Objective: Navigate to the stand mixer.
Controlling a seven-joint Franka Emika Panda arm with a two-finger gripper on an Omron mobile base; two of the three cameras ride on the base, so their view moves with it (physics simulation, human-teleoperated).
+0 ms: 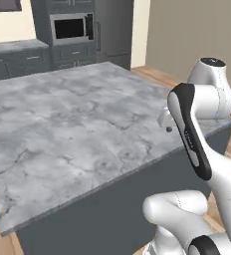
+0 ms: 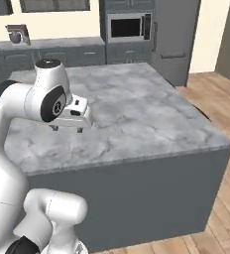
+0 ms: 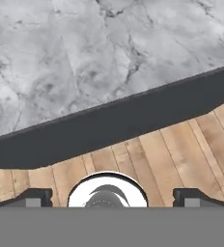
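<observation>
Robot is parked at the near side of a grey marble kitchen island (image 2: 137, 114), arm folded up just short of the near edge.

Gripper (image 2: 66, 129) hangs over the floor just short of the island's front edge, pointing down. In the hand view the two finger tips (image 3: 34, 197) sit far apart at the bottom corners, so the claw is spread wide with nothing between the tips. That view looks down on the marble top, the island's dark side panel and wooden floor (image 3: 181, 149) below. In the left base view the gripper (image 1: 166, 123) is mostly hidden behind the forearm.

Stand mixer (image 2: 18, 34) is far off, on the back counter (image 2: 47, 44) against the wall, upper left of the right base view. It is small and dim at this range; grey body, little detail readable. Well apart from the robot, with the whole island between them.

Also on the back wall: built-in microwave (image 2: 129, 27) set in dark grey cabinets, tall grey fridge (image 2: 174, 37) to its right. Same microwave (image 1: 71, 27) shows in the left base view.
</observation>
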